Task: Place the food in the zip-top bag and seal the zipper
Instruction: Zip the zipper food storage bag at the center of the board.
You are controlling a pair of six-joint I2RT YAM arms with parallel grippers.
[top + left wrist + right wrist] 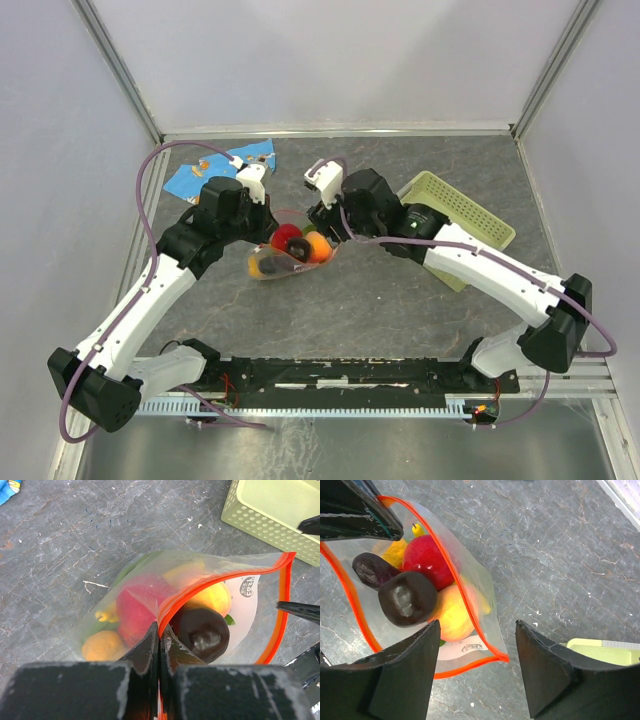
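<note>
The clear zip-top bag (288, 257) stands mouth-up at the table's middle, between both grippers. Inside lies the food: a red round fruit (137, 607), an orange (102, 645), a banana tip (106, 615), a peach (452, 612) and a dark eggplant (407, 597). The red-orange zipper (282, 610) gapes open in a wide loop. My left gripper (160, 630) is shut on the zipper's near edge. My right gripper (478, 625) hangs open over the bag's opposite corner; its fingers straddle the zipper (470, 667) without touching it.
A pale green basket (460, 215) lies to the right of the bag, close behind the right arm. A blue cloth with orange prints (215, 165) lies at the back left. The table top is dark grey stone pattern.
</note>
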